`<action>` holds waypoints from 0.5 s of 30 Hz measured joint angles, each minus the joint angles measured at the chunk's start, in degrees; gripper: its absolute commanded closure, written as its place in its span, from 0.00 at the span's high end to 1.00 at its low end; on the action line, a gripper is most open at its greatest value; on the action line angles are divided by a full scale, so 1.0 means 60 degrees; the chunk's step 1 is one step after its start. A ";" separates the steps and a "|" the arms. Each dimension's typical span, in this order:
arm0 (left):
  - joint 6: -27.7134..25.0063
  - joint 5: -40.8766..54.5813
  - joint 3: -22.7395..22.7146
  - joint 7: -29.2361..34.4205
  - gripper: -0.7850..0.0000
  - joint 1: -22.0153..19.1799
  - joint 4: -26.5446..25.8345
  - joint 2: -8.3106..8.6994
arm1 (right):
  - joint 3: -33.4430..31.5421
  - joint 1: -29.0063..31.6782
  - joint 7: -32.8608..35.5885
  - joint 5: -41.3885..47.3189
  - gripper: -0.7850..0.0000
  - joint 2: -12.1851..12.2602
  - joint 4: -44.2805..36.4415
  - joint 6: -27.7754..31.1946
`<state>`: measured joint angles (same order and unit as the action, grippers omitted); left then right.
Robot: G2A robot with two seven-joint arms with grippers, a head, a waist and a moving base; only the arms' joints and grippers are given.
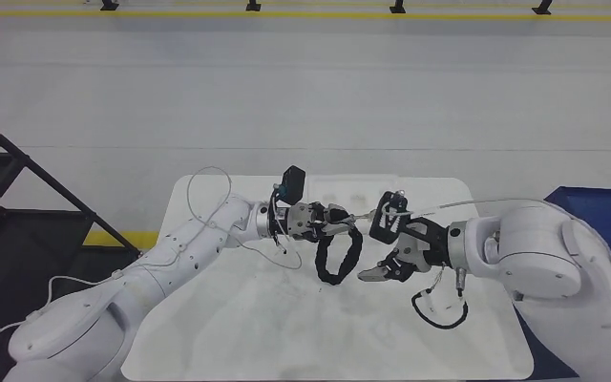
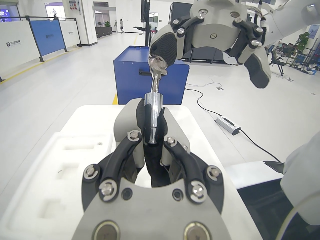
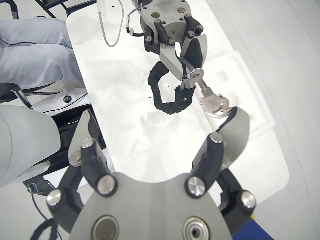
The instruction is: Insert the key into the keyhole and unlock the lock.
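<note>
My left gripper (image 2: 150, 108) is shut on the chrome lock cylinder (image 2: 153, 116), held above the white table (image 1: 286, 325). The lock's black sleeved cable loop (image 3: 162, 96) hangs below it. A silver key (image 2: 157, 68) sticks out of the keyhole, its blade inside the cylinder. My right gripper (image 3: 160, 116) faces the lock and stands open. One of its pads (image 2: 163, 48) lies against the key's head; the other finger (image 2: 257, 71) is far off to the side. In the top view the left gripper (image 1: 336, 220), the key (image 1: 358, 220) and the right gripper (image 1: 382, 246) meet mid-table.
A white foam tray (image 2: 62, 156) with several recesses lies on the table under and beyond the lock. A blue cabinet (image 2: 130, 76) stands on the floor past the table's end. A grey power brick with cables (image 2: 227, 124) lies on the floor.
</note>
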<state>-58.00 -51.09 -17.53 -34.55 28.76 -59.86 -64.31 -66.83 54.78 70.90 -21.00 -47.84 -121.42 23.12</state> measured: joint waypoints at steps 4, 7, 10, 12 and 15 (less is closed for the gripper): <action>0.0000 0.0066 0.0007 0.0111 0.00 -0.0012 -0.0077 0.0020 | 0.0219 -0.0089 -0.0171 -0.0377 1.00 -0.0022 -0.0096 0.0073; 0.0000 0.0048 0.0028 0.0190 0.00 -0.0030 -0.0142 0.0029 | 0.0345 -0.0135 -0.0305 -0.0541 1.00 -0.0037 -0.0129 0.0068; 0.0000 -0.0015 0.0034 0.0270 0.00 -0.0058 -0.0155 0.0035 | 0.0471 -0.0196 -0.0235 -0.0569 1.00 -0.0046 -0.0113 0.0020; 0.0000 -0.0108 0.0016 0.0318 0.00 -0.0086 -0.0158 0.0039 | 0.0558 -0.0262 -0.0139 -0.0477 1.00 -0.0053 -0.0074 0.0006; 0.0000 -0.0266 -0.0043 0.0339 0.00 -0.0101 -0.0169 0.0041 | 0.0663 -0.0376 0.0020 -0.0340 1.00 -0.0060 -0.0037 -0.0012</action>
<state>-58.00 -52.69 -17.79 -32.51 28.15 -60.87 -64.07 -62.85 52.52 71.02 -23.04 -48.20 -121.64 23.05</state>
